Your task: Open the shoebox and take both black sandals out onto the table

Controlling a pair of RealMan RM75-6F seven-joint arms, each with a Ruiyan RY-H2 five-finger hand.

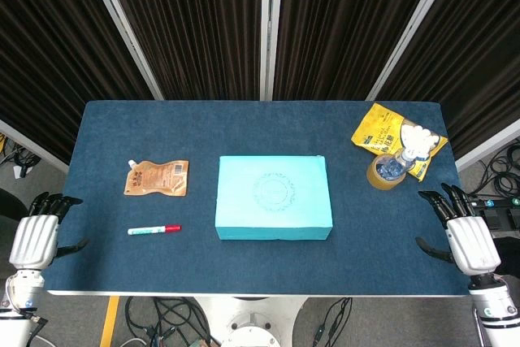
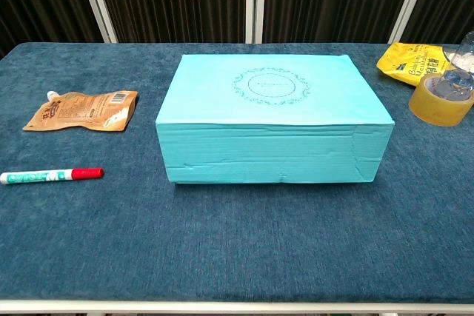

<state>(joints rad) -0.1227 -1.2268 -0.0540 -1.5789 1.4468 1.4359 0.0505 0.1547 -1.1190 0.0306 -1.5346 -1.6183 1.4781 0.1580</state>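
A turquoise shoebox point(image 1: 274, 197) point(image 2: 272, 118) lies in the middle of the blue table point(image 1: 244, 132), its lid down and carrying a round ornament. No sandals show; the inside of the box is hidden. My left hand point(image 1: 36, 237) hangs off the table's left edge, fingers apart and holding nothing. My right hand point(image 1: 465, 233) hovers at the right edge, likewise spread and empty. Both hands are well clear of the box. The chest view shows neither hand.
A brown spouted pouch point(image 1: 156, 177) point(image 2: 81, 110) and a white marker with a red cap point(image 1: 153, 229) point(image 2: 50, 176) lie left of the box. At the back right are a yellow packet point(image 1: 392, 137) point(image 2: 409, 59), a tape roll point(image 1: 383, 176) point(image 2: 440, 101) and a clear bottle point(image 1: 404, 155).
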